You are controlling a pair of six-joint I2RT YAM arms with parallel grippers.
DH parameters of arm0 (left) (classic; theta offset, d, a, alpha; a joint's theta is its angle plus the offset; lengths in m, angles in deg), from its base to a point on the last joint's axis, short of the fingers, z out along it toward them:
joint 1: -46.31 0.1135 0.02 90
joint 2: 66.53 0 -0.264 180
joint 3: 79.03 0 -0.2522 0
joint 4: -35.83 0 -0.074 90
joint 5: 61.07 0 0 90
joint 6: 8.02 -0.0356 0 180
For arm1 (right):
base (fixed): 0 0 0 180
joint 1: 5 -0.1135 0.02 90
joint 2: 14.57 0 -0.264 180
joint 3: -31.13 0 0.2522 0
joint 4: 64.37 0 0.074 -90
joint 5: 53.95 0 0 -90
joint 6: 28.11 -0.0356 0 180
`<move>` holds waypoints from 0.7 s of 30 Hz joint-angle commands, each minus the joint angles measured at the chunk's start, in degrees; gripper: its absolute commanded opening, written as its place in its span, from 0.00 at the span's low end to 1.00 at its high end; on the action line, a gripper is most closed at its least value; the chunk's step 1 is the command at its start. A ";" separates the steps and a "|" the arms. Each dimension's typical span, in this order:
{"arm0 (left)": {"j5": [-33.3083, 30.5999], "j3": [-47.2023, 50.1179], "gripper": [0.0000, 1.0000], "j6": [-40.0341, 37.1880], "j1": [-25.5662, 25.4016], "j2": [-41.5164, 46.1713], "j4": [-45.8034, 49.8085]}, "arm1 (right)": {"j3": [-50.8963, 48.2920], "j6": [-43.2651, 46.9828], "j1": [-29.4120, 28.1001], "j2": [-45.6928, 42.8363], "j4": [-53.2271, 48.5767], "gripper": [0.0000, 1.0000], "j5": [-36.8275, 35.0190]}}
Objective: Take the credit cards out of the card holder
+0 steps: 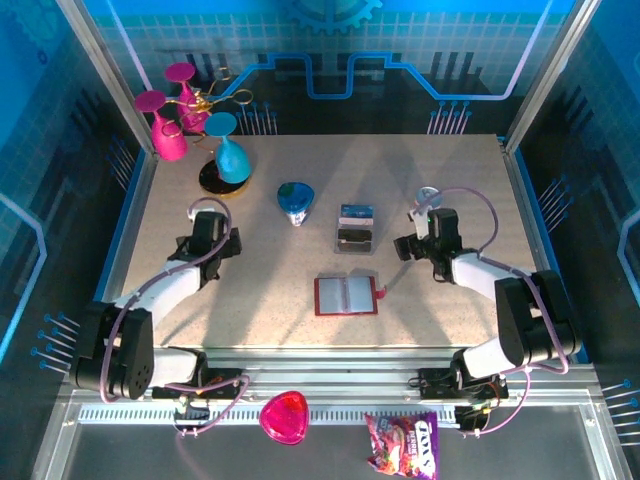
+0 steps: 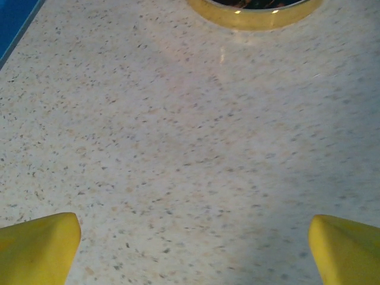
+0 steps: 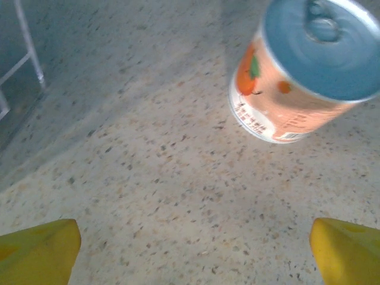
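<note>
**Task items.** The card holder (image 1: 347,295) lay open and flat near the centre of the table (image 1: 270,290), pale grey inner pockets facing up. Its red snap tab (image 1: 381,292) projected from the right edge. The blue card (image 1: 357,212) and the dark card (image 1: 355,239) both lay outside the holder, in a clear rack just beyond its far edge. The dark card was the nearer of the two to the holder. From overhead a pale band showed between the two cards; any overlap could not be determined.

**Left gripper** (image 1: 208,222). Positioned well left of the cards, jaws spread wide, nothing between them. In the left wrist view its yellow fingertips (image 2: 41,246) sat at opposite lower corners over bare table, with the gold-rimmed stand base (image 2: 255,12) ahead.

**Right gripper** (image 1: 432,228). Positioned right of the cards, jaws likewise spread wide and empty. In the right wrist view its fingertips (image 3: 38,249) framed bare table, with an orange-printed can (image 3: 303,71) ahead to the right.
</note>
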 commanded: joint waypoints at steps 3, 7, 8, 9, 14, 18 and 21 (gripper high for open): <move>8.65 7.45 0.99 -3.07 5.34 1.43 -22.42 | -6.23 -2.67 0.76 -2.49 22.34 1.00 -2.50; 13.86 9.80 0.99 -3.77 6.72 -0.95 -32.77 | -10.66 -2.50 1.85 0.69 34.46 1.00 -2.11; 15.24 10.15 0.99 -4.16 7.30 -1.86 -35.36 | -11.51 -2.41 2.15 2.07 37.63 1.00 -1.45; 16.28 10.27 0.99 -4.26 7.72 -2.76 -37.53 | -11.89 -2.73 2.62 2.28 38.56 1.00 -0.63; 23.68 9.04 0.99 -4.23 9.65 -8.86 -43.55 | -11.47 -4.21 4.08 4.60 39.27 1.00 0.69; 26.10 8.66 0.99 -5.02 9.71 -9.23 -43.24 | -10.94 -4.60 4.26 4.72 38.34 1.00 0.27; 28.60 9.61 0.99 -6.16 9.61 -9.93 -45.72 | -10.94 -4.65 4.35 4.71 38.34 1.00 0.42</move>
